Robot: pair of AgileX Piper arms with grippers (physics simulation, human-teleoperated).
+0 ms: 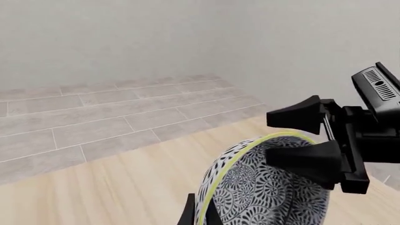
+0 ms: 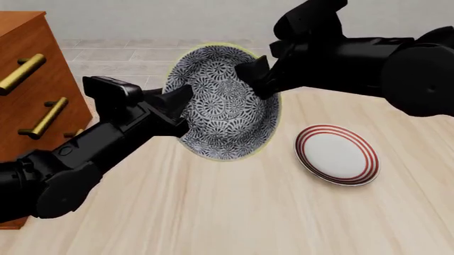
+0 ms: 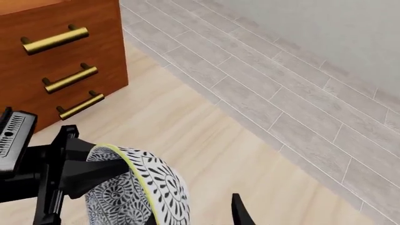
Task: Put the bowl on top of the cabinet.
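Left wrist view: the bowl (image 1: 262, 187) is seen tipped on edge, its yellowish rim uppermost. The right gripper (image 1: 299, 140) crosses the view with one finger outside the wall and one inside, clenched on the rim. Only a sliver of the left gripper's own finger is seen against the bowl's edge.

Front view: the bowl (image 2: 223, 103) is held clear above the table (image 2: 212, 207), its opening turned toward the camera. The left gripper (image 2: 181, 103) is clamped on the rim at 9 o'clock, the right gripper (image 2: 257, 77) at 1 o'clock. The cabinet (image 2: 39, 85) stands at 9 o'clock of the bowl, near but apart. A plate (image 2: 336, 154) lies at 4 o'clock.

Right wrist view: the bowl (image 3: 147, 187) is seen with the left gripper (image 3: 91, 161) pinching its rim; the cabinet (image 3: 62, 61) lies beyond, at 11 o'clock.

Judgement: the carry step is in hand. Next, the bowl is to be levelled, raised above the cabinet top and moved toward 9 o'clock; one arm may have to let go.
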